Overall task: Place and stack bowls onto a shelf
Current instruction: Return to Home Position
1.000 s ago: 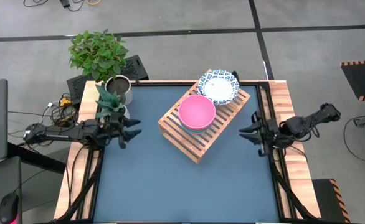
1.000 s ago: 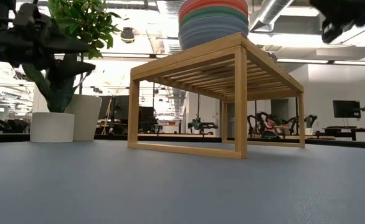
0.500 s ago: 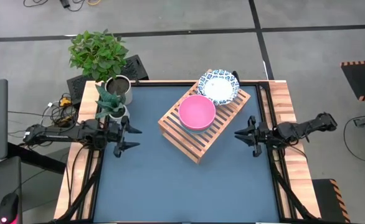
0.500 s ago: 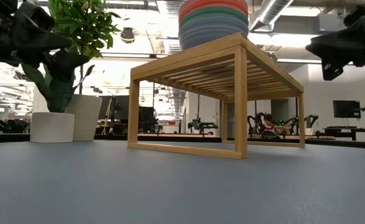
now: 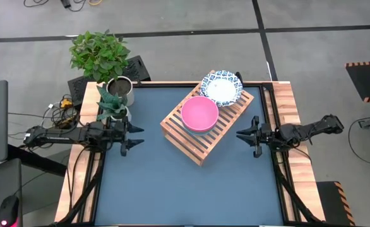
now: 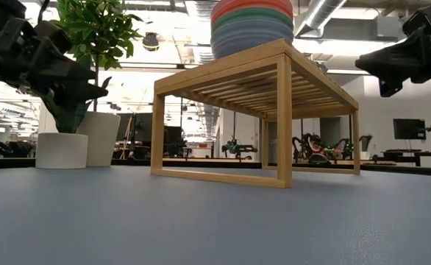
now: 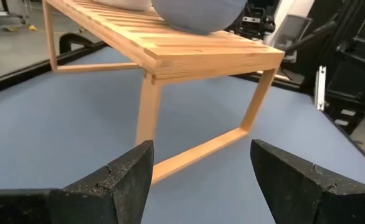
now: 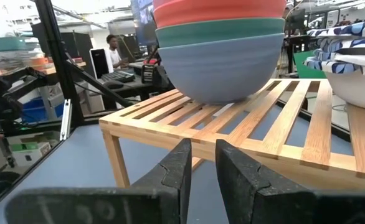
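Note:
The wooden slatted shelf stands aslant on the blue tabletop, toward its far side. On it rests a stack of plain bowls, pink-red on top, then green, then blue. Beside that stack, at the shelf's far end, the blue-and-white patterned bowls sit nested. My left gripper hovers open over the table, left of the shelf. My right gripper hovers slightly open just right of the shelf, pointing at it. Neither gripper holds anything.
Two potted plants stand at the table's far left corner, close behind my left arm. Wooden rails edge the table's sides. Bare blue tabletop lies on the near side of the shelf.
My right gripper has moved toward the shelf, leftward across the table, and come down lower. My left gripper has dipped slightly while staying left of the shelf. The bowls and the shelf have kept still.

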You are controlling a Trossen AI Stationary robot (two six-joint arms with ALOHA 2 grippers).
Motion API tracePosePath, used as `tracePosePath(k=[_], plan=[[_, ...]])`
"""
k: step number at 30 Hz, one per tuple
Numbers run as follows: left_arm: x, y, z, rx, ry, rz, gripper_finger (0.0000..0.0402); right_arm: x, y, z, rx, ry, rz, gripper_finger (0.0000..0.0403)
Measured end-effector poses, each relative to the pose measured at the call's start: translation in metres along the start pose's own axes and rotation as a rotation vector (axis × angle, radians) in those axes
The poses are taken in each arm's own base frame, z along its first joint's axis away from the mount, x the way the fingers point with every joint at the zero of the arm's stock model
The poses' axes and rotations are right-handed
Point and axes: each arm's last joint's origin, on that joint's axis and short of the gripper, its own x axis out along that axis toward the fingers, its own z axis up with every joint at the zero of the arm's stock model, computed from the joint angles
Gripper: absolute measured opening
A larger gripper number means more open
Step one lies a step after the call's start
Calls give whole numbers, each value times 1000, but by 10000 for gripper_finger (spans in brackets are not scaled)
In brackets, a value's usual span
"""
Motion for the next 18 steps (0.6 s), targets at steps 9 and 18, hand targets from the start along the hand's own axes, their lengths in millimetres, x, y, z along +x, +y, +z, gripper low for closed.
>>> tracePosePath(k=[9,18], plan=[[0,0,0,-8,1,-5,253,0,0,0,-1,3,-1,98],[0,0,0,4,1,-5,253,0,0,-1,-1,4,-1,98]])
